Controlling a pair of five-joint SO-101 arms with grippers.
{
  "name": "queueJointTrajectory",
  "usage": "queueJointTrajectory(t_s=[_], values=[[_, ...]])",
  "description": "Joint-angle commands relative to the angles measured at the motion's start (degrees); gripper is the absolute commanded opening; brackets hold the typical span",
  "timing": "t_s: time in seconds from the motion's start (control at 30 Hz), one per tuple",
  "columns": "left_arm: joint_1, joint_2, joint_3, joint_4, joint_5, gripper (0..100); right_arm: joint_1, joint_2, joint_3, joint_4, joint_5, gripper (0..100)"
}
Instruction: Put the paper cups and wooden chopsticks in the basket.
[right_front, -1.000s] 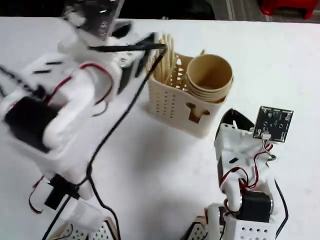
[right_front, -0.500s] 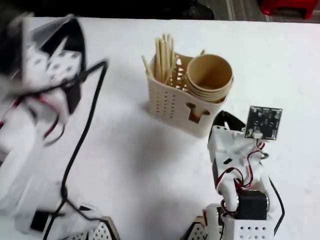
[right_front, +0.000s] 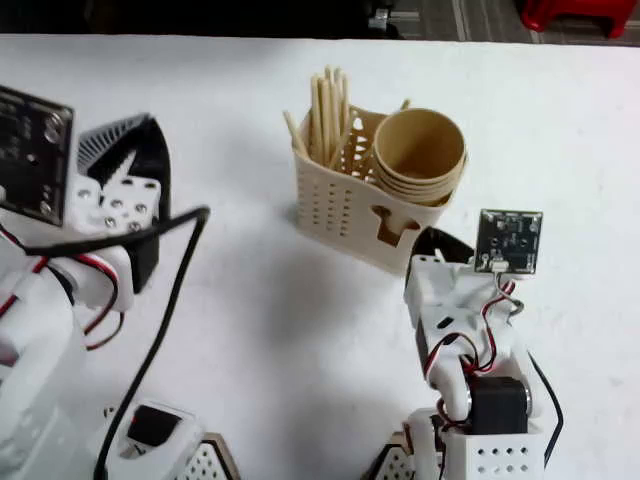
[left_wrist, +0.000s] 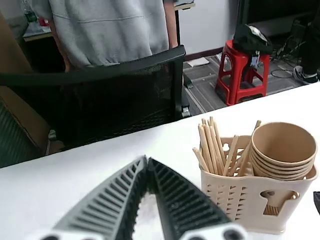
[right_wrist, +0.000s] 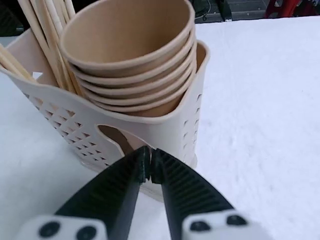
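The right gripper (right_wrist: 149, 155) is seen pressed together and empty, just beside the basket (right_wrist: 170, 130). The left gripper (left_wrist: 147, 162), likewise pressed together and empty, is held well apart from it. The paper cups (right_wrist: 130, 55) are stacked in one compartment, and the wooden chopsticks (right_wrist: 47, 27) are stood in the other. The cups are judged light and crushable, best taken at the rim. The chopsticks are judged stiff and thin, best pinched mid-length. A chair (left_wrist: 115, 105) and a red stool (left_wrist: 232, 50) beyond the table (left_wrist: 40, 200) are shown by the left wrist view.
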Motion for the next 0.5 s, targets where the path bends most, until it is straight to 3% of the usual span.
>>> queueJointTrajectory(t_s=[0.0, 0.23, 0.47], values=[[0.31, -12.26, 20.75, -11.16, -0.35, 2, -0.66, -0.92, -0.35, -1.01, 0.18, 1.8], [-1.54, -30.99, 52.75, -28.31, -0.35, 2, -0.66, -0.92, -0.35, -1.01, 0.18, 1.8], [-9.45, -41.8, 71.82, -37.63, -0.26, 2, -0.75, -0.92, -0.35, -1.01, 0.26, 1.8]])
